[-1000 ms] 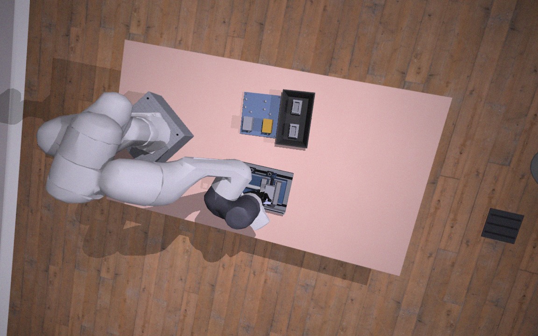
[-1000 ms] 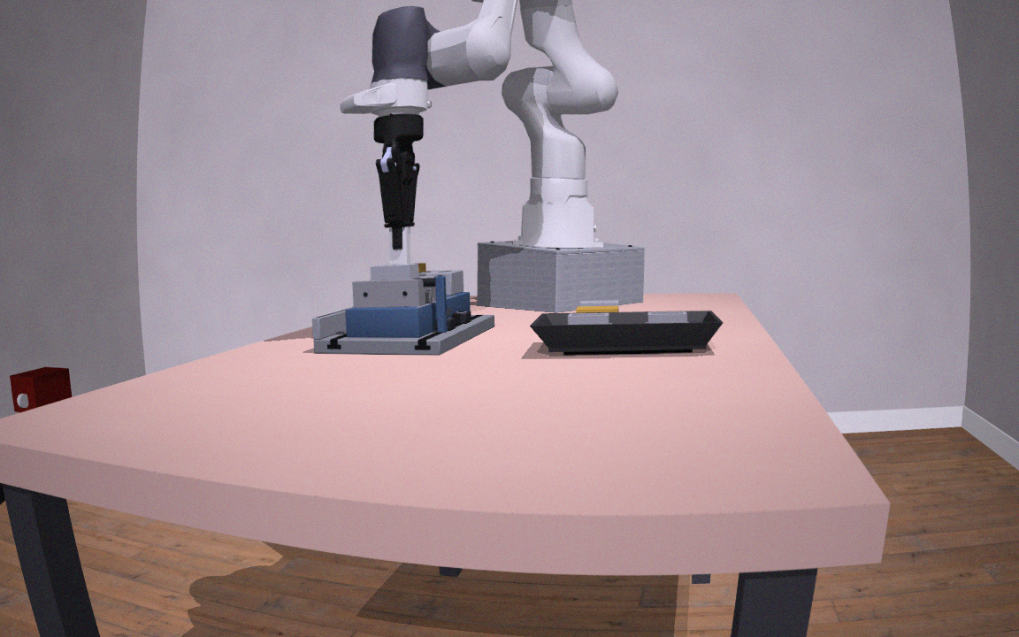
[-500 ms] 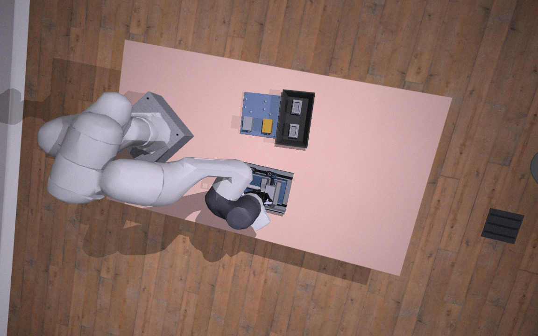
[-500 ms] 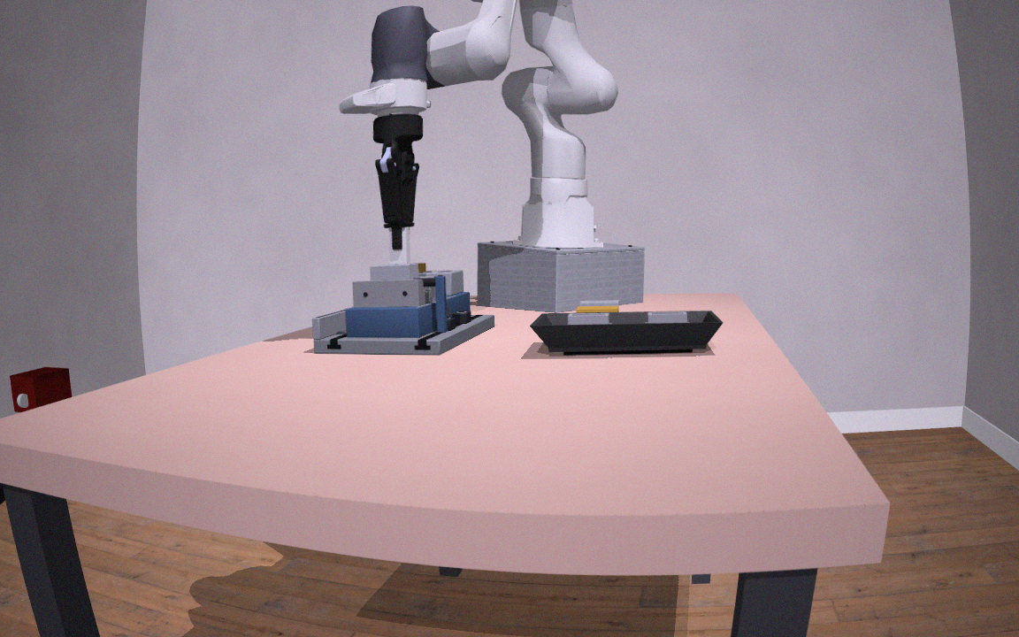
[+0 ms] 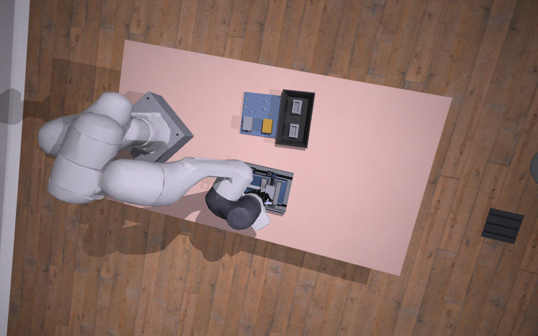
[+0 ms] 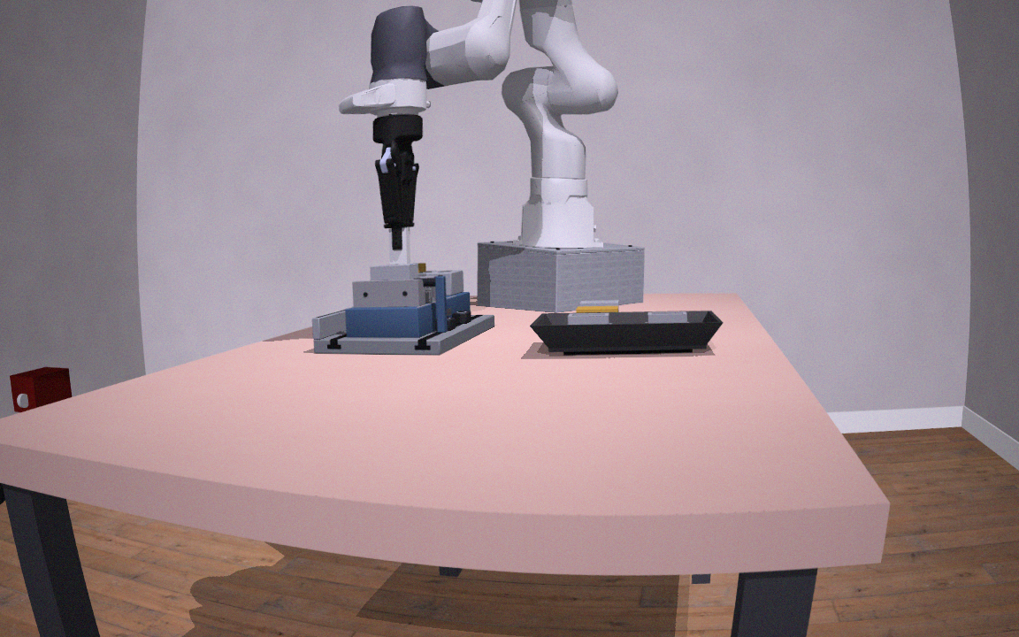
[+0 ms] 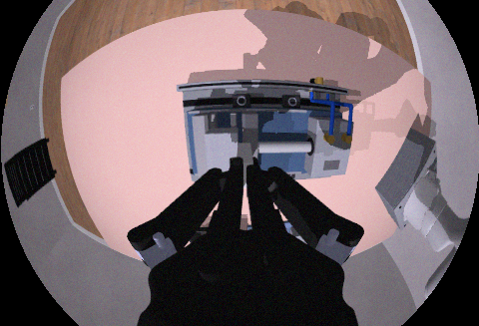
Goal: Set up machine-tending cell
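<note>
My gripper [image 6: 396, 237] is shut on a pale grey blank. It points straight down, a little above the vise [image 6: 402, 310], over the opening. It also shows in the top view [image 5: 265, 196] and in the wrist view [image 7: 241, 163]. A pale grey block [image 6: 394, 272] shows at the top of the vise just below the fingertips; I cannot tell whether it is a blank or a jaw. On the blue infeed plate [image 5: 260, 113] lie one aluminium blank [image 5: 247, 123] and one brass blank [image 5: 267, 124], flat and apart. The black outfeed tray [image 5: 295, 119] holds two finished parts [image 5: 296, 107] [image 5: 293, 131], pockets up.
The arm's grey base block [image 5: 160, 127] stands at the table's left end. My forearm hangs over the left part of the vise [image 5: 273, 184] and hides it from above. The tray touches the infeed plate's right side.
</note>
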{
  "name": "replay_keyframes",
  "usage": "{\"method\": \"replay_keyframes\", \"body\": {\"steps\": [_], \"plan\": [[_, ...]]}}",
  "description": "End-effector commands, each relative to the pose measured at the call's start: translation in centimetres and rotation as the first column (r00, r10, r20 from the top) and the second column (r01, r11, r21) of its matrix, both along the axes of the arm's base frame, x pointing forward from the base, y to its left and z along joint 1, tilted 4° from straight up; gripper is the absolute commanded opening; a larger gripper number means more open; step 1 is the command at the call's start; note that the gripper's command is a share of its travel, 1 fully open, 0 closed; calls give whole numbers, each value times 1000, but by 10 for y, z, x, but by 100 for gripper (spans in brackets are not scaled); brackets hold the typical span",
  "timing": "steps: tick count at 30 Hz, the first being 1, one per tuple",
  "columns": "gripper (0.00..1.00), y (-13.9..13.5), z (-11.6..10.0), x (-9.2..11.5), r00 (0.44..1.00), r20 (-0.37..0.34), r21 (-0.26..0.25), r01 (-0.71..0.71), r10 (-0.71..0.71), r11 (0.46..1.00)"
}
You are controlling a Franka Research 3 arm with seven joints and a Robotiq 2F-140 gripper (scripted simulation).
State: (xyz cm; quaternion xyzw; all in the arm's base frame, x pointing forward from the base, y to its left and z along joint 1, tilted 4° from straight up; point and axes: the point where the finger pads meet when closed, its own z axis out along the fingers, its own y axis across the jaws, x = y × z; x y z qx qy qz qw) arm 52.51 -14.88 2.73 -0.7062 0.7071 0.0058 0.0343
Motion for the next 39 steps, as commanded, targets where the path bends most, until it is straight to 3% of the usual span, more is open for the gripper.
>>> {"method": "replay_keyframes", "body": {"steps": [1,39], "plan": [[0,1,1,3,1000,4,-1,1,-1,1000],[0,1,0,-2,1000,4,-1,1,-1,1000]]}}
